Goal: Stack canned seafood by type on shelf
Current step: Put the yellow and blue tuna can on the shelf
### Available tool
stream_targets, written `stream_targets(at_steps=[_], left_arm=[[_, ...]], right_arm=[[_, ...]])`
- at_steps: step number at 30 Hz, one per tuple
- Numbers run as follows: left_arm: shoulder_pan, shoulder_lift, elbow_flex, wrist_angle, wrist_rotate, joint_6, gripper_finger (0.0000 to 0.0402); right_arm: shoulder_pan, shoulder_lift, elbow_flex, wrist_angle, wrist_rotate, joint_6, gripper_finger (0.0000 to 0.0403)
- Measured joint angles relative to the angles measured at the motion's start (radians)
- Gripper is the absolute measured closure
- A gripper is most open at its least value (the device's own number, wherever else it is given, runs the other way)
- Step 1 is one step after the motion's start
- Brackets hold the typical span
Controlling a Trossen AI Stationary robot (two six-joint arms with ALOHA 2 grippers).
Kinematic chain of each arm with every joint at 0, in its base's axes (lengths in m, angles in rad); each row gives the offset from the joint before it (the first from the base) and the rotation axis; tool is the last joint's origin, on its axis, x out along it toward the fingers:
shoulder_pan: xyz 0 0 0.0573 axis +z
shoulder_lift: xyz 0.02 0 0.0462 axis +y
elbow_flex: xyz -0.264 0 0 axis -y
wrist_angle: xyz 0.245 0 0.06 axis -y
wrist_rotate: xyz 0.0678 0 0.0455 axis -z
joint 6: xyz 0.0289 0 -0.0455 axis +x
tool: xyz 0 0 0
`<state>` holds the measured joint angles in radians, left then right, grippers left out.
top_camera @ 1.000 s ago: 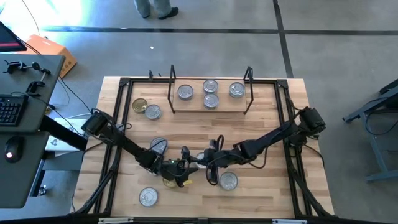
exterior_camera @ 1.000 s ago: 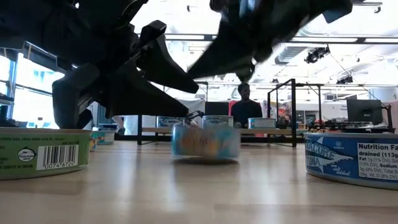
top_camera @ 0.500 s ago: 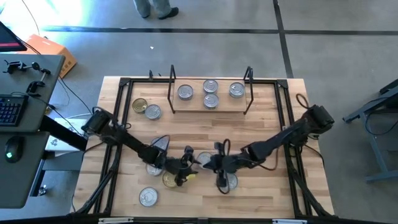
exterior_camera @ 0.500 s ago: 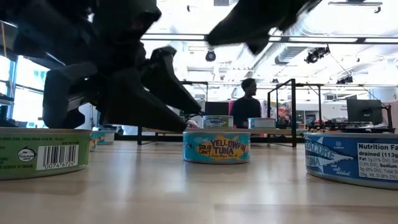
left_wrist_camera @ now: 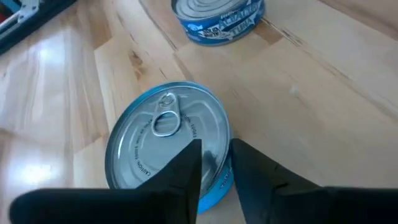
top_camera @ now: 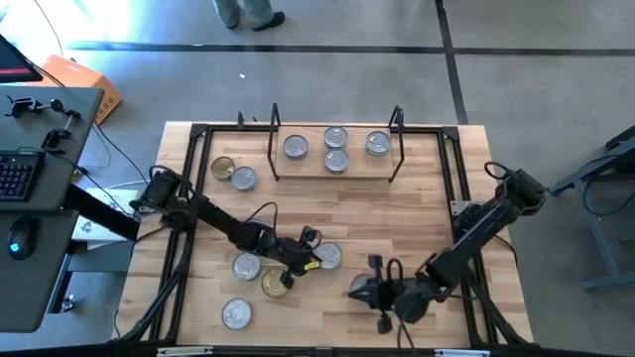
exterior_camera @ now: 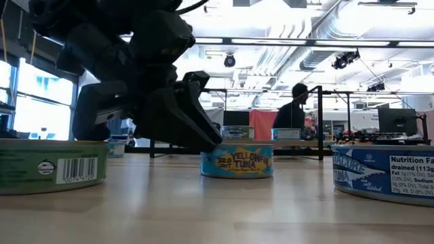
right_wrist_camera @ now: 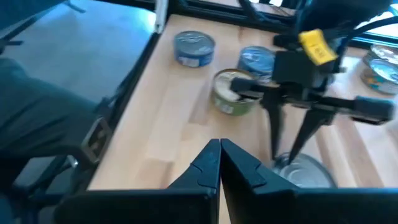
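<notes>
1. Since the earlier high view, the right claw [top_camera: 359,289] has drawn back from the middle of the frame toward the lower right. The left claw [top_camera: 316,256] has barely moved, up against a silver-lidded tuna tin [top_camera: 328,256] at centre.
2. High view: the shelf [top_camera: 357,165] stands at upper centre and carries four silver tins [top_camera: 336,137]. A gold tin [top_camera: 224,167] and a silver one lie touching at upper left of the surface [top_camera: 417,208]. Three loose tins [top_camera: 246,266], one of them gold, lie at lower left.
3. Low view: the left claw [exterior_camera: 215,139] comes down from the upper left onto the left edge of the tuna tin [exterior_camera: 237,161], which sits flat at centre. A green-label tin [exterior_camera: 51,175] fills the left edge and a blue tin [exterior_camera: 386,173] the right. A person [exterior_camera: 295,112] stands far behind.
4. Left wrist view: the left claw [left_wrist_camera: 216,163] sits at the rim of the tuna tin [left_wrist_camera: 165,140]; whether it has clamped, I cannot tell. A second blue tin [left_wrist_camera: 217,15] lies at top centre.
5. Right wrist view: the right claw [right_wrist_camera: 219,155] is clenched on nothing at lower centre. The left claw [right_wrist_camera: 285,158] stands over the tuna tin [right_wrist_camera: 308,171] at right.
</notes>
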<state>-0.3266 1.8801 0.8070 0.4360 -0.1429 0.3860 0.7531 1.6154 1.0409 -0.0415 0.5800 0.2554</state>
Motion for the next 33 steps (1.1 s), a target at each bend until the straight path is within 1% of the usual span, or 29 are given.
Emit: stream_targets(at_steps=[3, 5, 7, 10, 13, 18, 20, 22, 24, 26, 30, 31, 33], left_arm=[[-0.002, 0.001, 0.037, -0.059, -0.004, 0.033, 0.0338], [-0.010, 0.003, 0.077, -0.120, -0.024, 0.027, 0.0340], [-0.020, 0.003, 0.125, -0.188, -0.065, 0.010, 0.0340], [-0.029, 0.000, 0.189, -0.278, -0.074, 0.000, 0.0331], [-0.034, 0.000, 0.217, -0.298, -0.073, -0.001, 0.0308], [-0.020, 0.034, 0.219, -0.288, -0.066, 0.021, 0.0268], [-0.012, 0.073, 0.219, -0.270, -0.050, 0.046, 0.0261], [-0.012, 0.106, 0.222, -0.237, -0.067, 0.071, 0.0262], [-0.013, 0.126, 0.224, -0.216, -0.103, 0.069, 0.0274], [-0.013, 0.129, 0.224, -0.215, -0.111, 0.058, 0.0299], [-0.013, 0.114, 0.222, -0.224, -0.095, 0.023, 0.0377], [-0.012, 0.107, 0.221, -0.228, -0.090, 0.014, 0.0388], [-0.012, 0.086, 0.220, -0.241, -0.076, -0.013, 0.0391]], right_arm=[[0.027, 0.000, 0.000, -0.007, 0.035, 0.052, 0.0402], [0.038, 0.000, 0.000, -0.020, 0.066, 0.089, 0.0402], [0.042, 0.000, 0.000, -0.039, 0.074, 0.125, 0.0402], [0.041, 0.000, 0.000, -0.063, 0.074, 0.170, 0.0394], [0.038, 0.000, 0.000, -0.081, 0.075, 0.191, 0.0370], [0.030, 0.000, -0.001, -0.092, 0.106, 0.181, 0.0313], [0.026, 0.008, -0.010, -0.088, 0.110, 0.158, 0.0293], [0.021, 0.026, -0.024, -0.083, 0.107, 0.130, 0.0278], [0.019, 0.045, -0.044, -0.060, 0.103, 0.109, 0.0270], [0.019, 0.065, -0.057, -0.026, 0.105, 0.102, 0.0268], [0.012, 0.102, -0.062, -0.029, 0.092, 0.102, 0.0268], [0.009, 0.103, -0.062, -0.027, 0.089, 0.102, 0.0268], [-0.004, 0.103, -0.062, -0.009, 0.096, 0.100, 0.0268]])
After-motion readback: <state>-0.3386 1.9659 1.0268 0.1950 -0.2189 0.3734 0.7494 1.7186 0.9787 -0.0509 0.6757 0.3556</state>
